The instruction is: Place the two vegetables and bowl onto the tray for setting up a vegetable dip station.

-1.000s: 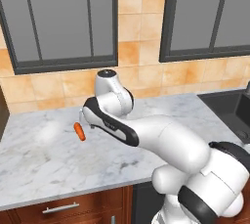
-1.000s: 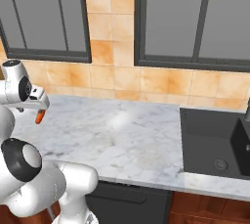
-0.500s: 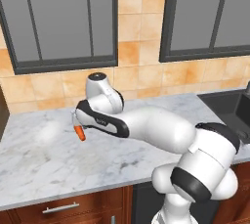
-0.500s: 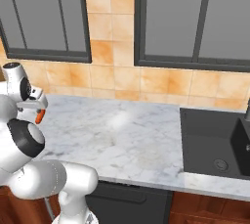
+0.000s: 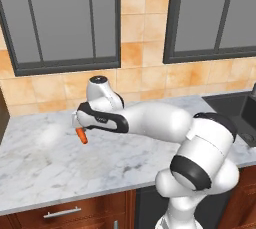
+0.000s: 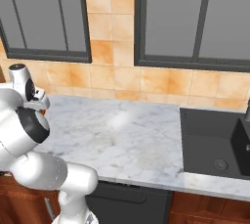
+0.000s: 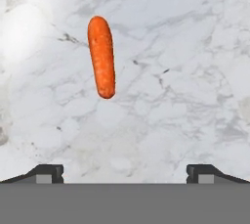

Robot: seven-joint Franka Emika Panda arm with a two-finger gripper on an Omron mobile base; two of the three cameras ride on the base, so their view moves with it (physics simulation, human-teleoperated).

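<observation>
One carrot (image 7: 101, 56) lies flat and loose on the marble surface (image 5: 60, 163), nothing touching it. Gripper (image 7: 125, 171) hangs above it, jaws spread wide and empty, carrot ahead of the fingertips, off-centre, likely lining up a grasp across its narrow width.

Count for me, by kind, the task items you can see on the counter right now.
Carrot: 1
Cucumber: 0
Bowl: 0
Tray: 0
Total: 1
</observation>
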